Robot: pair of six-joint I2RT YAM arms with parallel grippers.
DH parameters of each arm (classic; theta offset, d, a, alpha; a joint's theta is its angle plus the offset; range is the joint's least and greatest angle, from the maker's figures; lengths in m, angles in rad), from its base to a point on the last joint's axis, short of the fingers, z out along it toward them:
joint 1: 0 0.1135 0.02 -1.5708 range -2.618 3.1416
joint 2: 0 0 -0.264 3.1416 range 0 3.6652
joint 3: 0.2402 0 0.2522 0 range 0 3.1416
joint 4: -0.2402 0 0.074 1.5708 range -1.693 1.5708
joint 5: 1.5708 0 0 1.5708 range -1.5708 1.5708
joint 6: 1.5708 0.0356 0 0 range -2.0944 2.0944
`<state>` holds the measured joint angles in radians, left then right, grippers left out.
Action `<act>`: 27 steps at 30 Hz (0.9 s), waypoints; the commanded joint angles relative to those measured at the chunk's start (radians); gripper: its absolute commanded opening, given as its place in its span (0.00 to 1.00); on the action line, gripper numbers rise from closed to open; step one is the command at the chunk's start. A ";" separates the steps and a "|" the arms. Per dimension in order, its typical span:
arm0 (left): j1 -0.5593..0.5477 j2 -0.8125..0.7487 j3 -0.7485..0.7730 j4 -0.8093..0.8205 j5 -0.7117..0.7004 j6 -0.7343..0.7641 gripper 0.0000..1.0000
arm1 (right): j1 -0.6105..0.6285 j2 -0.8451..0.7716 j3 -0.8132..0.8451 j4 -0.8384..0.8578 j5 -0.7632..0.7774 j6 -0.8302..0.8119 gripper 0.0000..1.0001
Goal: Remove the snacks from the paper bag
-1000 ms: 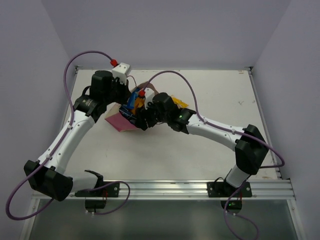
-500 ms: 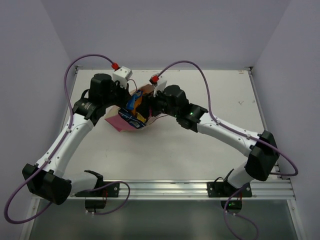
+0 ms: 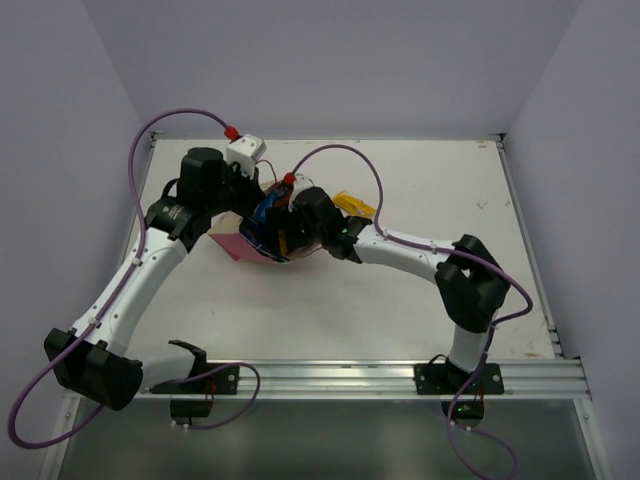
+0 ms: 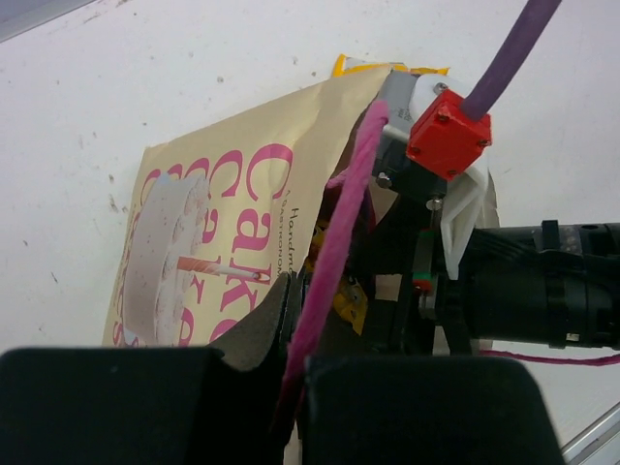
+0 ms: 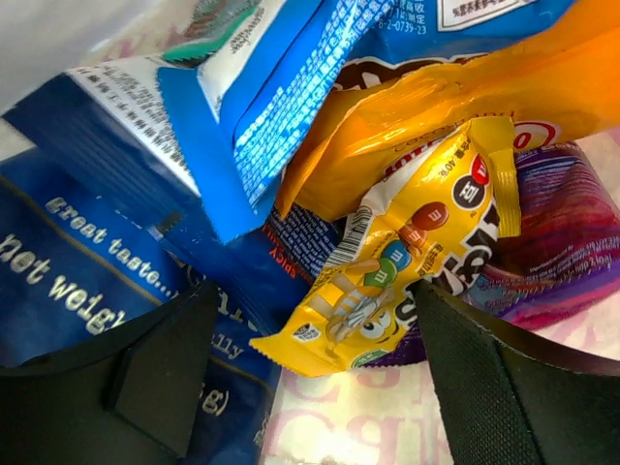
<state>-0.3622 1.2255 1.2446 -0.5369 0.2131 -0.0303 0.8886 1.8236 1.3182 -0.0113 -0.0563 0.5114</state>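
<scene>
The paper bag (image 3: 240, 245) stands tilted, mouth up, cream with pink writing (image 4: 213, 242). My left gripper (image 3: 247, 203) is shut on the bag's rim and pink handle (image 4: 339, 232) and holds the mouth open (image 4: 295, 339). My right gripper (image 3: 284, 228) is inside the mouth, open (image 5: 315, 295). A small yellow packet (image 5: 397, 262) lies between its fingers, not gripped. Around it are dark blue packets (image 5: 87, 242), an orange pouch (image 5: 465, 87), a purple packet (image 5: 562, 242) and a teal-white packet (image 5: 232, 24). Another yellow packet (image 3: 356, 204) lies on the table beside the bag.
The white table (image 3: 430, 180) is walled on three sides by pale panels. The right wrist's white camera mount with a red connector (image 4: 444, 131) sits close to my left gripper. Purple cables (image 3: 180, 112) arch over both arms.
My right gripper swung up toward the far side of the bag, then came back down into the bag's mouth. The left arm and the bag have barely moved.
</scene>
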 commanded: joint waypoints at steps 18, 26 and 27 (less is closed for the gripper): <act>0.000 -0.014 -0.010 -0.002 -0.043 0.024 0.00 | 0.018 -0.069 -0.060 0.068 0.207 -0.008 0.17; -0.001 -0.018 -0.019 -0.003 -0.058 0.026 0.00 | 0.016 -0.096 -0.074 0.037 0.141 -0.059 0.29; 0.000 -0.020 -0.019 -0.003 -0.057 0.026 0.00 | 0.016 -0.095 -0.079 0.033 0.125 -0.062 0.36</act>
<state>-0.3626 1.2251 1.2377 -0.5396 0.1795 -0.0296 0.9104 1.7649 1.2503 0.0147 0.0830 0.4870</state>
